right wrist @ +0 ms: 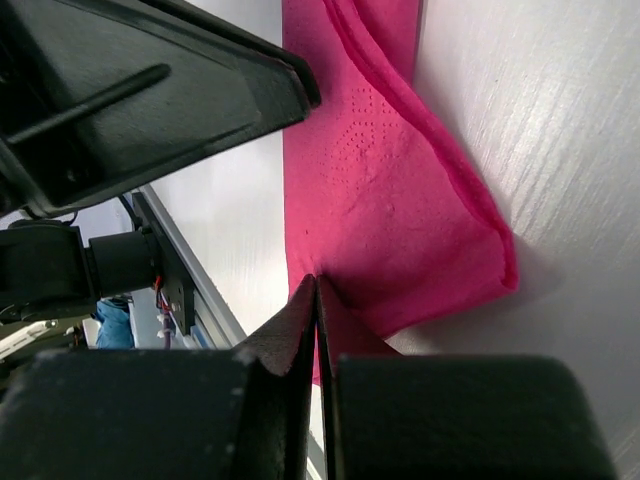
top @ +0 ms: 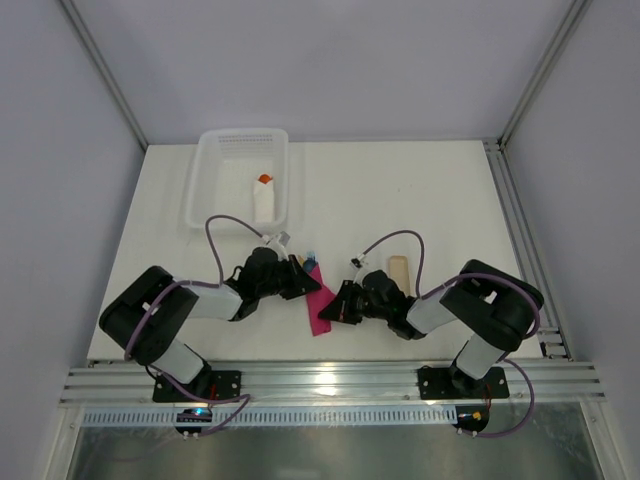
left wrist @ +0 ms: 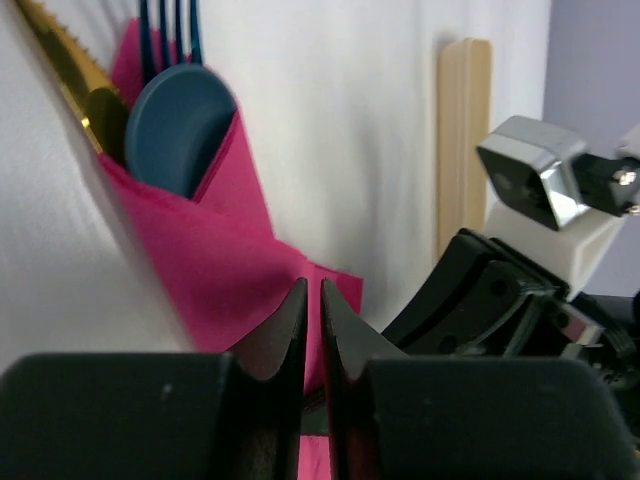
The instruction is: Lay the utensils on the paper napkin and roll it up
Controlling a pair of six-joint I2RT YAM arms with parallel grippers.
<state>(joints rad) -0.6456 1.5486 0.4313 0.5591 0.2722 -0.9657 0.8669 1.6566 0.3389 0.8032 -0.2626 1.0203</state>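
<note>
The magenta paper napkin (top: 318, 300) (left wrist: 230, 250) (right wrist: 380, 180) lies folded into a loose narrow bundle between my two grippers. From its far end poke out the utensils: the blue spoon (left wrist: 180, 125), the blue fork tines (left wrist: 165, 30) and the yellow-orange knife (left wrist: 70, 70). My left gripper (top: 303, 281) (left wrist: 312, 290) hovers over the bundle's middle, its jaws apart by only a thin slit with nothing seen between them. My right gripper (top: 331, 309) (right wrist: 317, 285) is shut, its tips pinching the napkin's near edge, where the paper puckers.
A long beige strip (top: 398, 270) (left wrist: 463, 140) lies just right of the bundle, beside the right arm's wrist. A white basket (top: 240, 175) at the back left holds a white roll with an orange tip (top: 263, 200). The table's front rail runs close in front of the grippers.
</note>
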